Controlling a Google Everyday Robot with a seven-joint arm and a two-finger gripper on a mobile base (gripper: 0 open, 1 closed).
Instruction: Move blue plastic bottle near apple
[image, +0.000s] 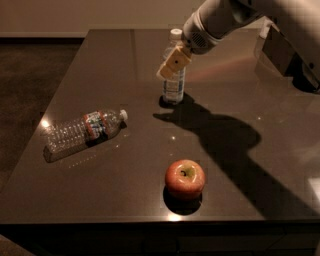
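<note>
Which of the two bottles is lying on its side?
The ribbed bottle with the red-and-blue label, left of the apple. The blue plastic bottle stands upright, with the gripper at its upper part.

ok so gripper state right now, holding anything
gripper: in front of the upper part of the standing bottle at the far side of the table; it is open; whether it is holding the bottle cannot be told.

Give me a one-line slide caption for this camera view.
Gripper at the upright blue plastic bottle; apple near the front edge of the table; ribbed bottle lying at frame left.
</note>
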